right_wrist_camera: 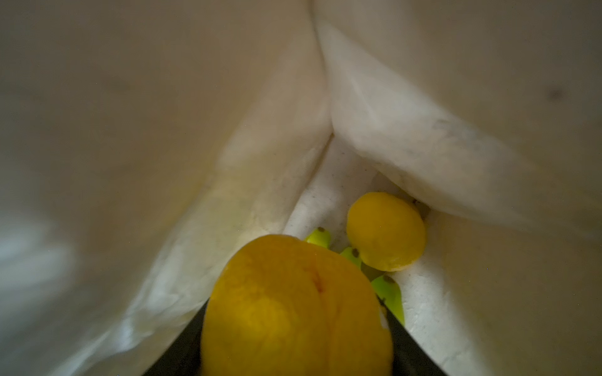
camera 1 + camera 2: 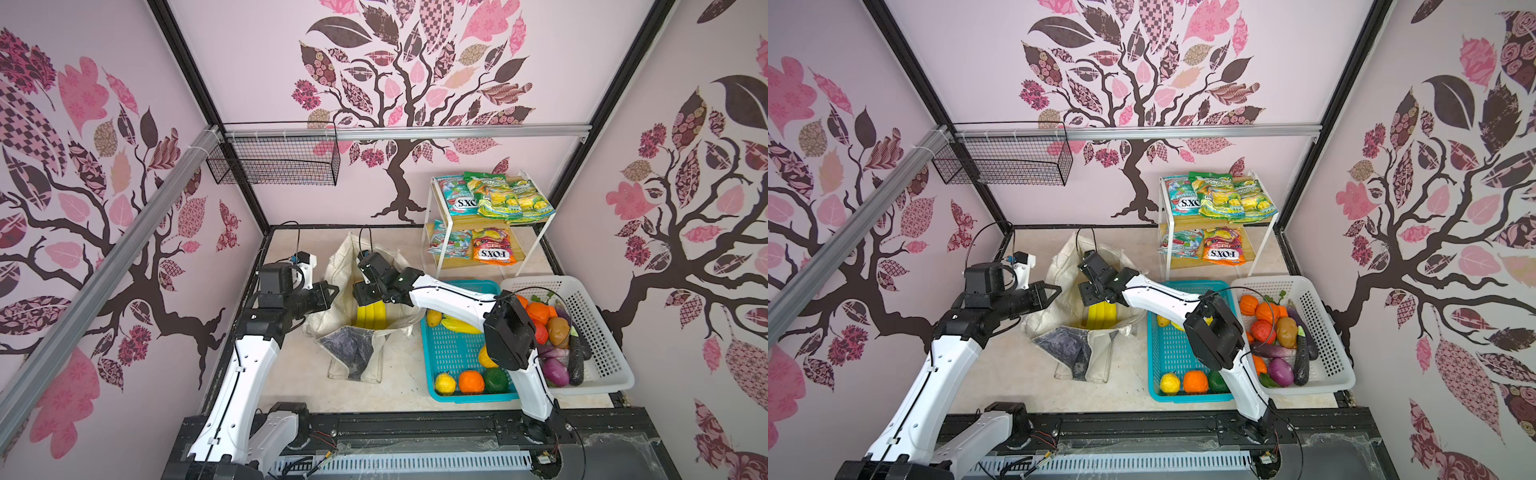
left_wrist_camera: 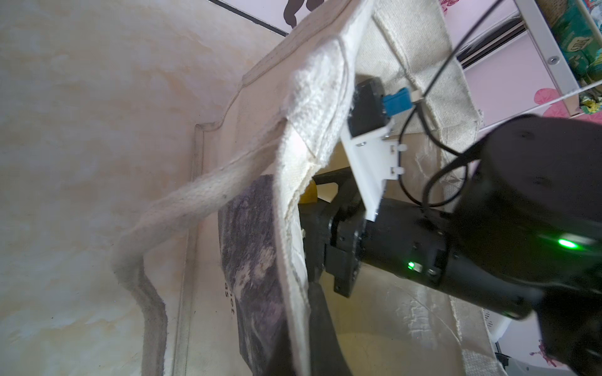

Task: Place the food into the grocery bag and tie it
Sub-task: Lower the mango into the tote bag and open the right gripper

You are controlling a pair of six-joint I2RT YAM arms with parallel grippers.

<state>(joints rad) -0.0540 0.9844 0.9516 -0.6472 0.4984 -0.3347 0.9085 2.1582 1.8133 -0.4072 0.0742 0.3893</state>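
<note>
The canvas tote (image 2: 343,259) stands open on the surface (image 2: 291,374), left of centre. The left tool (image 2: 330,291) is clamped fully narrow on the tote rim. The right tool (image 1: 296,345), inside the tote, grips a yellow fruit (image 1: 293,302) above the bananas (image 2: 371,318) and a lemon (image 1: 386,231).
</note>
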